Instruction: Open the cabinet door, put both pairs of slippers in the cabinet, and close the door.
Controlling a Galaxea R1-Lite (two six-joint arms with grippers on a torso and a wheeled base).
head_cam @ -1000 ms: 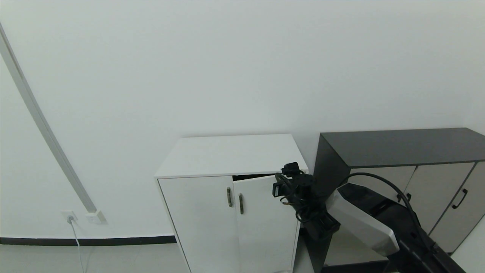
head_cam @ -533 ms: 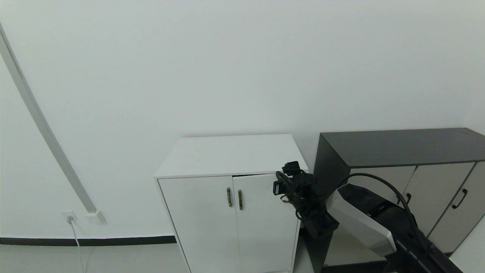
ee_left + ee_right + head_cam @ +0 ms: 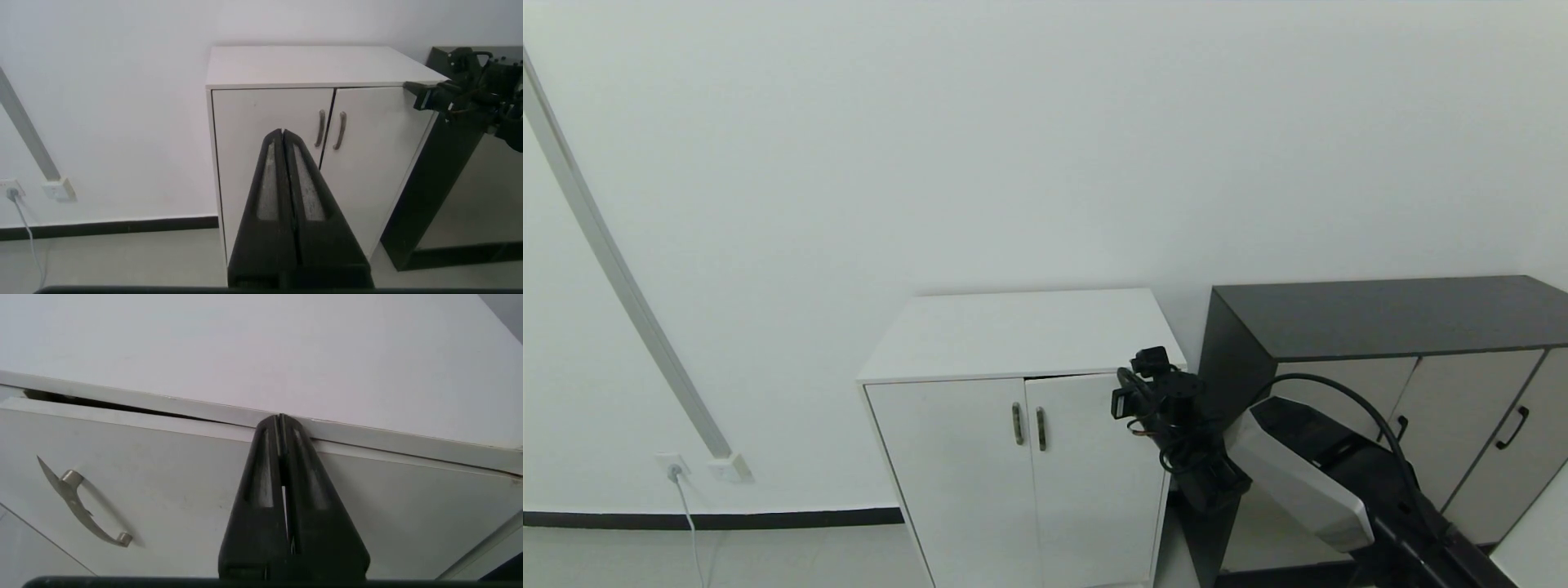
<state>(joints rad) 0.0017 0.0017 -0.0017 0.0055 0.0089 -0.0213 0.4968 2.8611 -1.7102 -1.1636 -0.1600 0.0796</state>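
The left hand (image 3: 282, 139) is held clenched and empty, well back from the cabinet (image 3: 1013, 331) at the lower centre of the head frame, and is aimed at the left door (image 3: 947, 482). The right door (image 3: 1094, 482) is almost shut, with a thin dark gap (image 3: 1068, 378) left under the cabinet top, widest toward the handles (image 3: 1028, 425). The right hand (image 3: 280, 425), at that door's upper right corner in the head frame, is clenched on nothing, its closed tip laid against the door's top edge. The closing push is judged to be nearly done. Because the door is pressed close to its hinge side, little leverage is had, and it could be left ajar or spring back. The tip could also slip off the narrow edge onto the cabinet top. What lies behind the doors is hidden, so it cannot be told whether the slippers are inside or whether one blocks the door. At the upper left a conduit (image 3: 613, 269) is run slantwise down the wall to a socket (image 3: 672, 468) with a cable at the lower left. At the right a dark cabinet (image 3: 1380, 314) is set just beside the white one, and little room is left there for the right arm.
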